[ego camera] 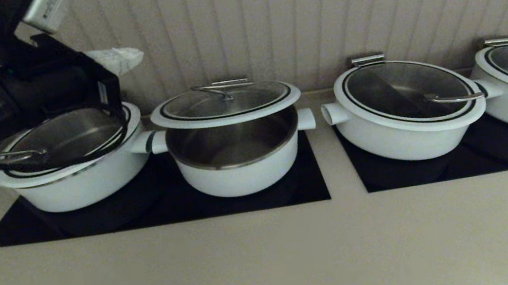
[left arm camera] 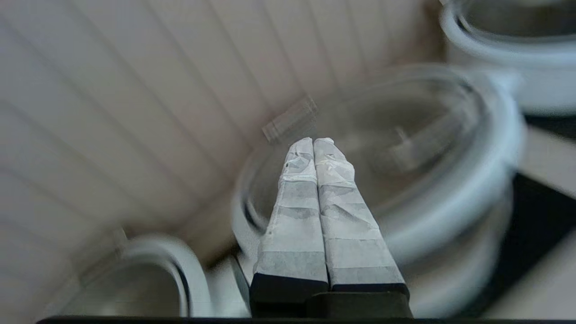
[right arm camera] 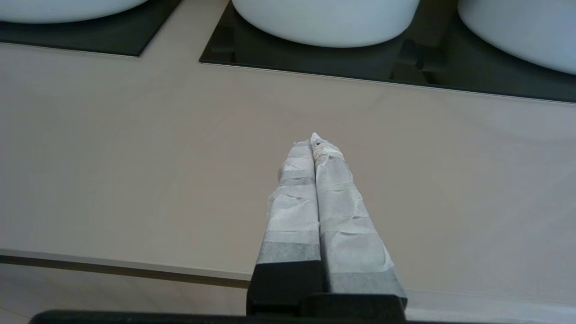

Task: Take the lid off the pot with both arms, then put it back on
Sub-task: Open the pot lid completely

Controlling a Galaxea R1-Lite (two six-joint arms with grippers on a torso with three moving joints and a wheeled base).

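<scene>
The lid [ego camera: 225, 103] sits tilted on the pot [ego camera: 236, 159], between wider white pans [ego camera: 404, 113]; the left gripper [left arm camera: 313, 144], jaws pressed together, hovers above the leftmost pan [ego camera: 70, 162], partly hiding it; the right gripper [right arm camera: 313, 143], jaws closed, hangs over the bare surface [right arm camera: 135, 157].

1. The lid [ego camera: 225, 101] is clear glass with a broad white rim, a thin black ring and a steel-grey handle.
2. The pot [ego camera: 237, 162] is white outside, steel-grey inside.
3. The tabletop [ego camera: 269, 258] is plain beige.
4. The hob panels [ego camera: 155, 209] are glossy black.
5. The wall [ego camera: 296, 19] is cream with vertical grooves.
6. The left pincer [left arm camera: 313, 141] and the right pincer [right arm camera: 313, 143] are wrapped in whitish tape over black bases.
</scene>
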